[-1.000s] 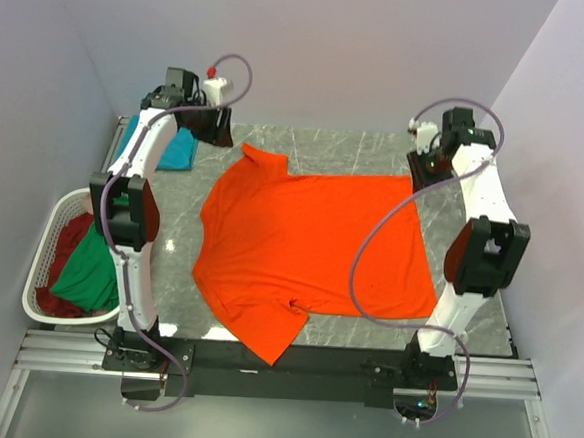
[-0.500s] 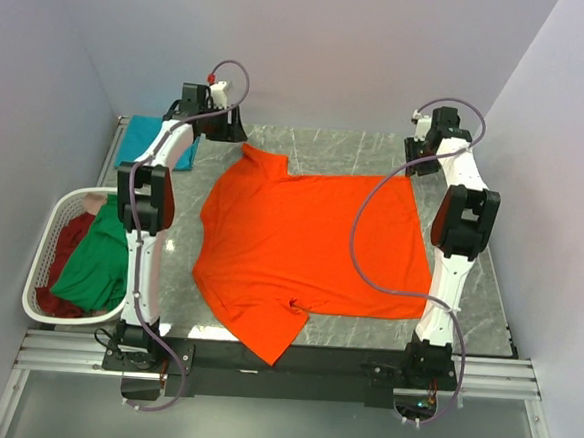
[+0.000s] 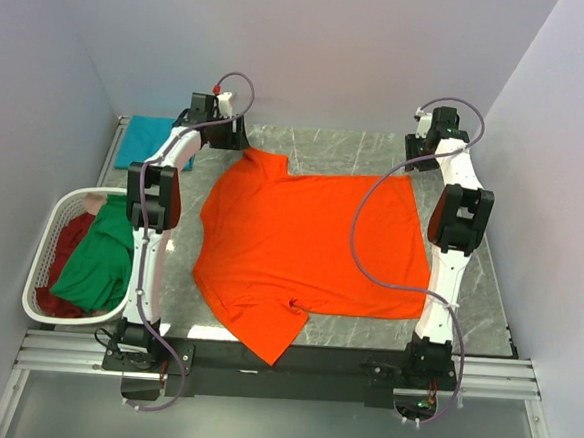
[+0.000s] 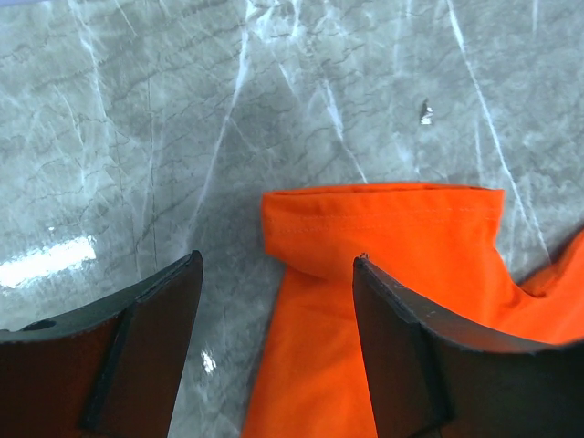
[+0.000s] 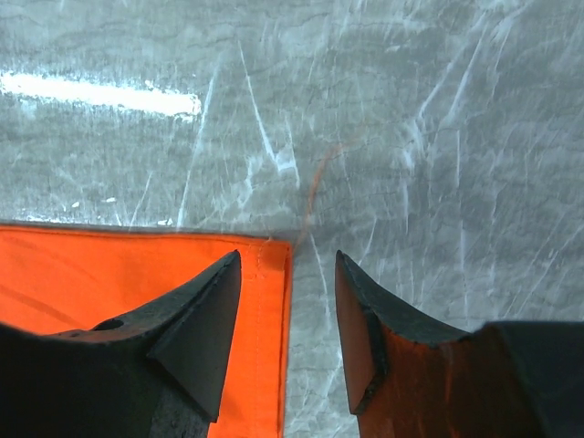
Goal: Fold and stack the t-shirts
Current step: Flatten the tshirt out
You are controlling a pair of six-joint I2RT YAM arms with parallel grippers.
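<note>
Now both sets of jaws stand wide apart, gripping nothing. The left gripper (image 4: 276,265) straddles the far sleeve's cuff of the orange t-shirt (image 3: 311,240), and the right gripper (image 5: 286,260) straddles its far hem corner. That shirt lies spread flat mid-desk (image 3: 483,283), its near sleeve reaching over the near edge. A teal t-shirt (image 3: 142,140) sits at the far left corner. The green t-shirt (image 3: 104,261) and dark red t-shirt (image 3: 58,243) lie in the laundry basket (image 3: 40,262) beside the left edge.

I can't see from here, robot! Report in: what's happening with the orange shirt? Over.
Left gripper open, over a sleeve end. Right gripper open, over a hem corner. Orange t-shirt spread on table, unfolded. Nothing blocking either grip.
</note>
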